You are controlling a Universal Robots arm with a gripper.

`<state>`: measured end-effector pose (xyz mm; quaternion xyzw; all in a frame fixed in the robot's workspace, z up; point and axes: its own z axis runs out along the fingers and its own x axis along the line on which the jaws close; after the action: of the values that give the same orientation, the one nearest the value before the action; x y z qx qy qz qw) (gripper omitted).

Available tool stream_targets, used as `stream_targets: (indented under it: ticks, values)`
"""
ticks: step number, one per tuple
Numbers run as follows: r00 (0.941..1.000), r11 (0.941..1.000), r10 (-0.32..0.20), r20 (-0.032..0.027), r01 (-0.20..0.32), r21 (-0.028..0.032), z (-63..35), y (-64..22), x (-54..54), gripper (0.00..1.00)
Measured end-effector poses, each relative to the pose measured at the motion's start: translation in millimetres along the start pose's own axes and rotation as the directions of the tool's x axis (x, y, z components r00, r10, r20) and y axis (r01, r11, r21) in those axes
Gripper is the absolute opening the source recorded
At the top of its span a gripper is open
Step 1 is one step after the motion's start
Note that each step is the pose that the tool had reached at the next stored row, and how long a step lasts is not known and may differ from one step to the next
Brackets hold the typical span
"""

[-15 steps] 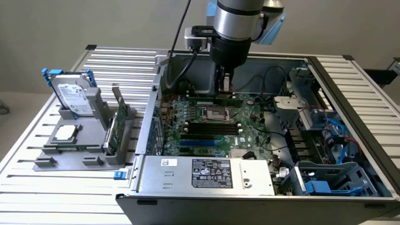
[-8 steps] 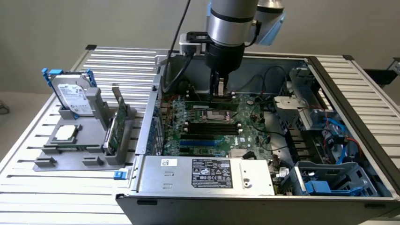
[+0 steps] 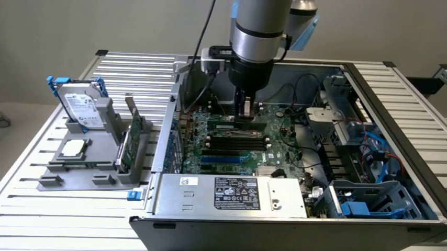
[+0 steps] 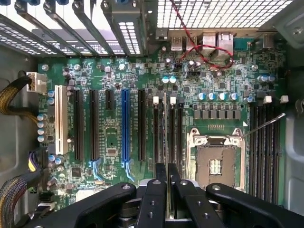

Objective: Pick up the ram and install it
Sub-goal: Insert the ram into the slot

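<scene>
- Nearest in the exterior view, a silver power supply [image 3: 237, 194] sits at the front of the open computer case [image 3: 279, 232].
- On the exterior view's left, a grey holder [image 3: 84, 172] on the slatted surface [image 3: 140, 68] carries a processor chip [image 3: 75, 148], an expansion card [image 3: 131, 138] and a hard drive [image 3: 80, 107].
- Behind the power supply lies the green motherboard [image 3: 279, 141], with black memory slots [image 3: 237, 140] across its middle.
- Above the board the ram [image 3: 234, 126] hangs on edge, not yet in a slot.
- The claw [image 3: 246, 116] is clenched on the ram from above.
- In the wrist view, the black fingers [image 4: 156, 194] pinch the thin ram [image 4: 166, 128], just beside the empty processor socket [image 4: 216, 164].
- The arm [image 3: 260, 31] comes down from above.
</scene>
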<state>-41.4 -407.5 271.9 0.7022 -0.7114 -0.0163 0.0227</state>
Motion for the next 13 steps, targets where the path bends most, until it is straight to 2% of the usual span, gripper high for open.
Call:
stream_targets:
  ticks: [3, 6, 13]
  values:
    - [1.0, 1.0, 0.0, -0.0001, 0.0, 0.0009, 5.0, -2.1, 2.4, 0.14]
    - [1.0, 1.0, 0.0, -0.0007, 0.0, 0.0057, 8.9, -3.1, 2.8, 0.14]
    - [1.0, 0.9996, 0.001, -0.006, 0.0, 0.0288, 16.5, -4.2, 3.0, 0.14]
